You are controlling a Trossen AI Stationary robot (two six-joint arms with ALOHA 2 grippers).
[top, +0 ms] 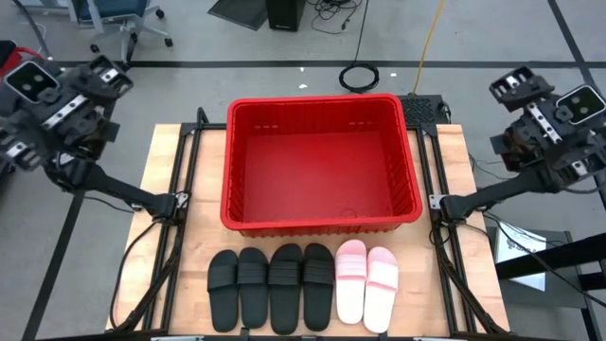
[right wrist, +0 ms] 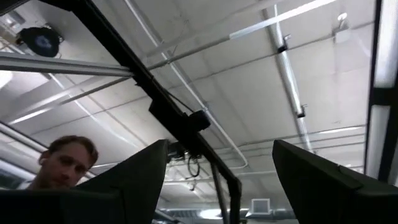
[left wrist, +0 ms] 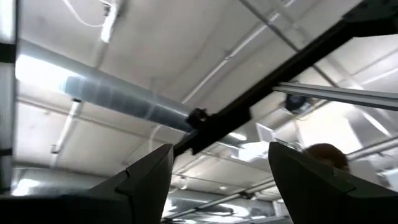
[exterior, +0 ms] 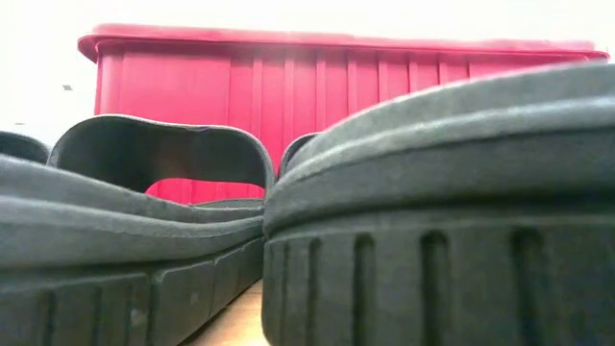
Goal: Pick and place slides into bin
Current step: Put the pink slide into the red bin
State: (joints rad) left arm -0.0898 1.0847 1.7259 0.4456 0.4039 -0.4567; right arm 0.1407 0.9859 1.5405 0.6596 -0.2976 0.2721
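Red bin (top: 322,161) sits empty mid-surface, likely staged as drop target. Six slides lined up side by side just in front of it: four black slides (top: 272,287), two pink slides (top: 366,285), toes toward bin, easy reach for me. Left claw (left wrist: 217,180) and right claw (right wrist: 217,180) both moving, off surface edges, raised, pointing at ceiling, fingers apart, holding nothing.
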